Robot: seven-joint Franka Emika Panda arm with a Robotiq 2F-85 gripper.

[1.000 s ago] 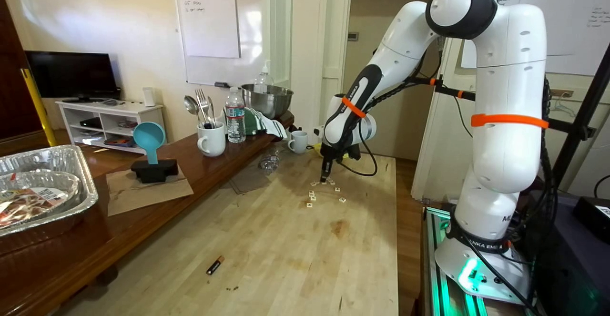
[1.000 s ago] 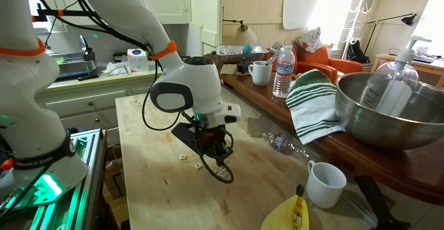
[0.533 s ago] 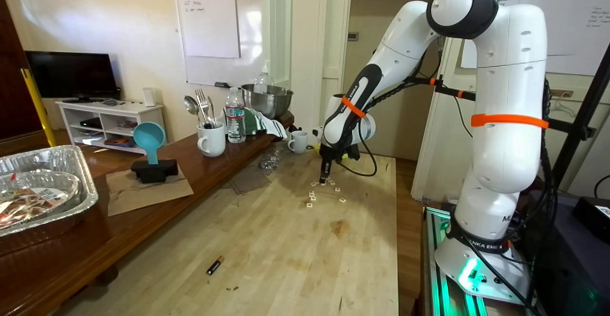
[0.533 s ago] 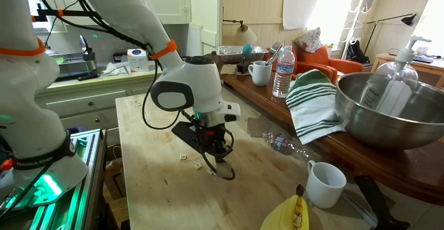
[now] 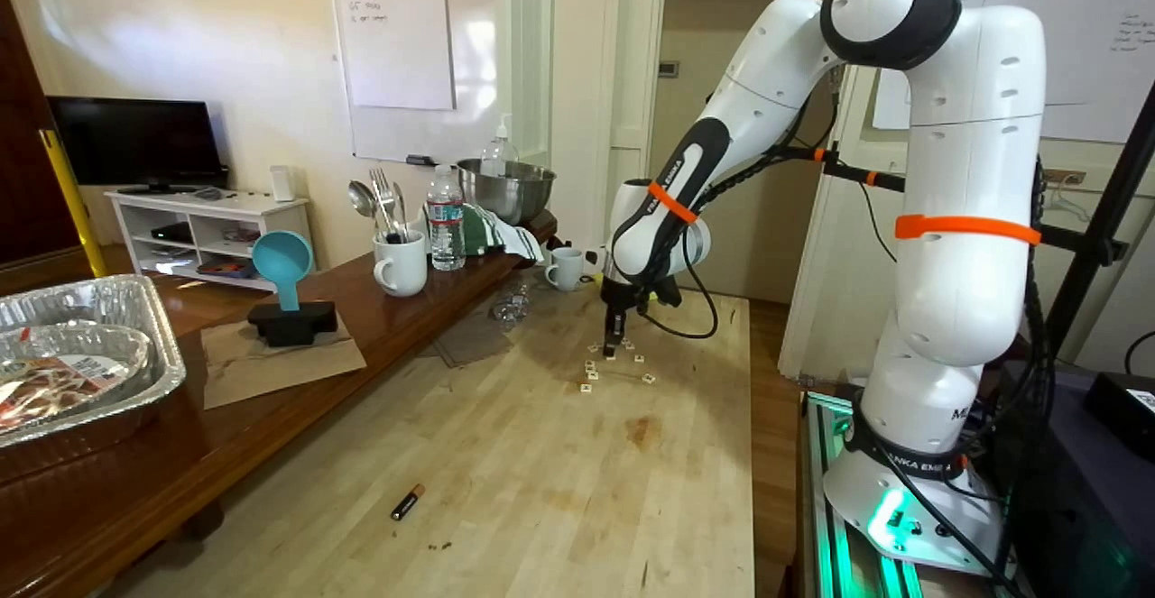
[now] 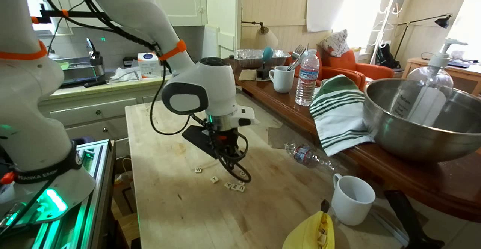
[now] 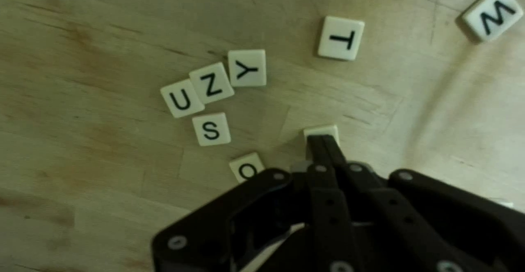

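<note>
In the wrist view the claw point(image 7: 322, 137) is clenched, its two fingers pressed side by side, and their tips overlap a white tile point(image 7: 321, 130) lying on the pale table point(image 7: 82, 149), its face mostly hidden; whether they touch it I cannot tell. Higher in that view lie the T tile point(image 7: 341, 38) and the W tile point(image 7: 493, 14); to the left, the Y tile point(image 7: 247, 68), Z tile point(image 7: 211, 83) and U tile point(image 7: 182, 98) sit in a close slanting row, with the S tile point(image 7: 211, 129) just beside the last two and a round-lettered tile point(image 7: 247, 168) partly behind the claw. In an exterior view the claw points down, a battery point(image 5: 407, 501) lying well apart from it on the table. In an exterior view a white mug point(image 6: 353, 202) stands just beside a yellow pouch point(image 6: 310, 232)
</note>
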